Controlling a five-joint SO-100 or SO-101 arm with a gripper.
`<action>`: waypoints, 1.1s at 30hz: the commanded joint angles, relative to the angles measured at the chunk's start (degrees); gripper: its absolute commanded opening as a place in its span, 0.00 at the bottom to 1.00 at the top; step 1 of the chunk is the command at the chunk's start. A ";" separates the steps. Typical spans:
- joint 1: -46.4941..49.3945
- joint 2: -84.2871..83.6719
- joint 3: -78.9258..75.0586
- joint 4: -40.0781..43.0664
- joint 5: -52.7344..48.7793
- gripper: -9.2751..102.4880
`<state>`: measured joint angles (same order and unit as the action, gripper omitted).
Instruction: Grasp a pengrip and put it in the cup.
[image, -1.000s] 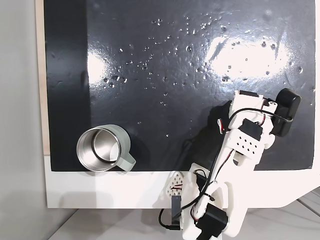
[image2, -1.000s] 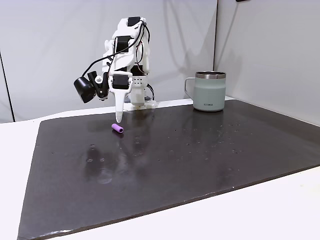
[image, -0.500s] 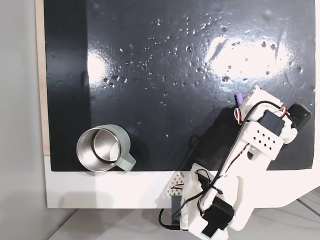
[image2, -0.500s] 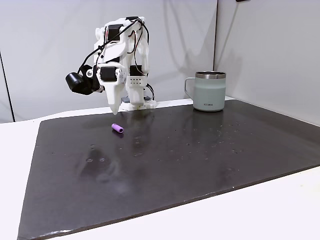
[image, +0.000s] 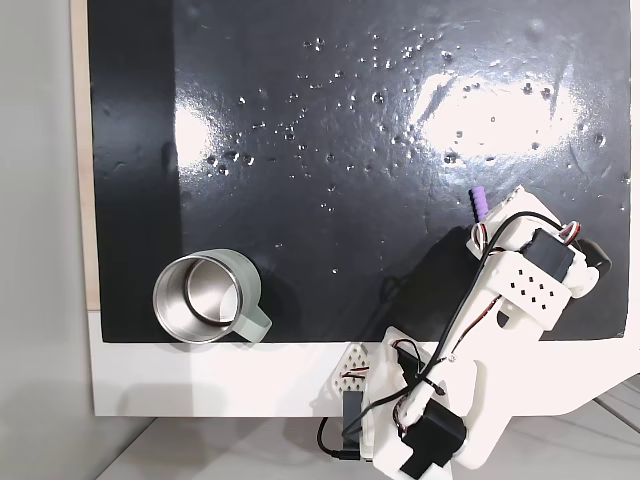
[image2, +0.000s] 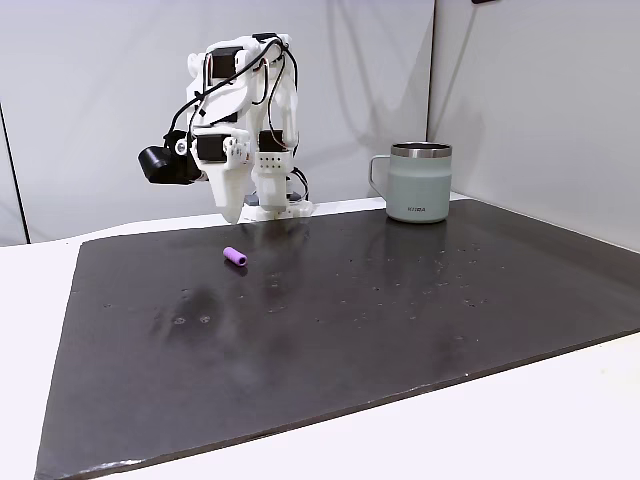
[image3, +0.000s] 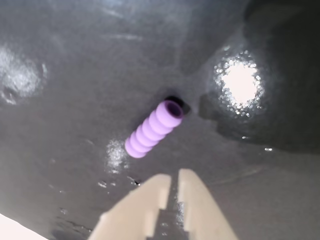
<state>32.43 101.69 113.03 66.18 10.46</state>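
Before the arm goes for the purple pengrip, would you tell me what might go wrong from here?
1. The tool has its tips nearly together above the pengrip; descending like that would probably push it rather than straddle it.
2. The pengrip is a ribbed cylinder lying on its side on the glossy black mat, so a nudge may roll it.
3. The cup stands far across the mat, so a weak grip risks a drop on the way.

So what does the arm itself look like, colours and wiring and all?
White printed arm with black servo blocks, loose black and red-white cables looping along it, and a dotted hole pattern on one plate. A black camera rides by the wrist. The gripper has pale, tapered fingers.
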 joint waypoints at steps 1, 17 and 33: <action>0.26 3.60 0.00 0.70 3.25 0.21; 0.62 -3.60 -3.52 0.18 11.60 0.29; 0.70 -5.89 -5.01 -0.26 20.04 0.29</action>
<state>33.40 95.89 111.45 66.18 26.98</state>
